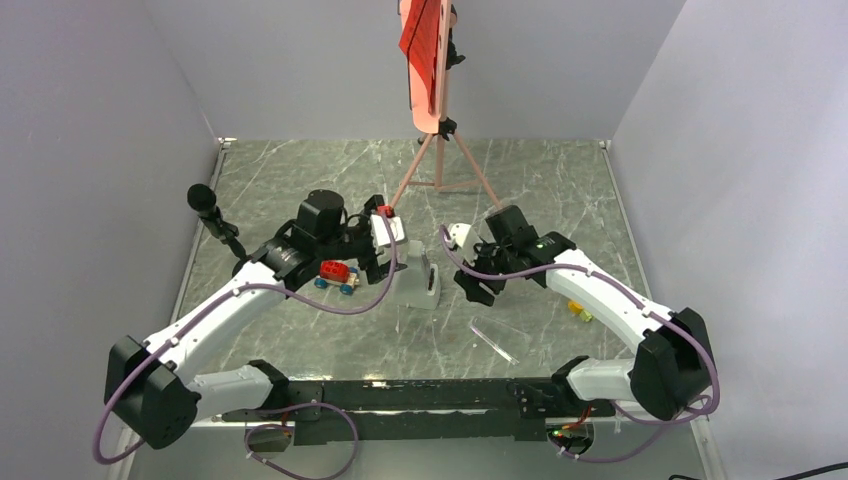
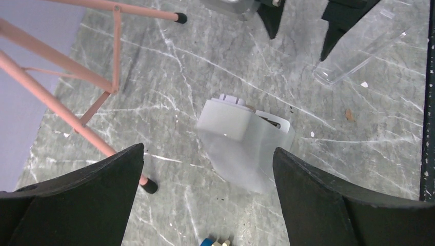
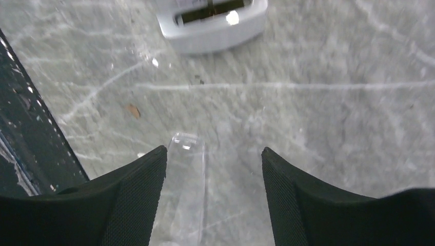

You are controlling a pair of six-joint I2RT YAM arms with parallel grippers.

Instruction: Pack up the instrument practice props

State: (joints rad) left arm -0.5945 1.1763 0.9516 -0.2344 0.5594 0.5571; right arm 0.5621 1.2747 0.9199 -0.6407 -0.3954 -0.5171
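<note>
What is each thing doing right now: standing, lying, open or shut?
Music stand: upright on its legs.
Red sheet: up on the stand.
Metronome: standing, not held.
Clear stick: lying flat, not held.
Toy car: on its wheels.
Left gripper: open, empty.
Right gripper: open, empty.

Past the left end effector (image 2: 208, 149), two black fingers (image 2: 87, 200) are spread wide with nothing gripped. The grey-white metronome (image 2: 241, 143) lies on the marbled tabletop (image 2: 169, 77) below, clear of both fingers. Left of the metronome run the salmon-pink legs of the music stand (image 2: 61, 109). Two of them end in black feet, one down by the lower-left finger and one further up beyond the metronome. Up and to the right of the metronome the clear stick (image 2: 359, 56) lies flat on the stone. Near it, the pointed black fingers of the right end effector (image 2: 298, 43) hang parted. Straight below the metronome, at the very bottom edge, a sliver of the toy car (image 2: 215, 242) shows blue and cream.
</note>
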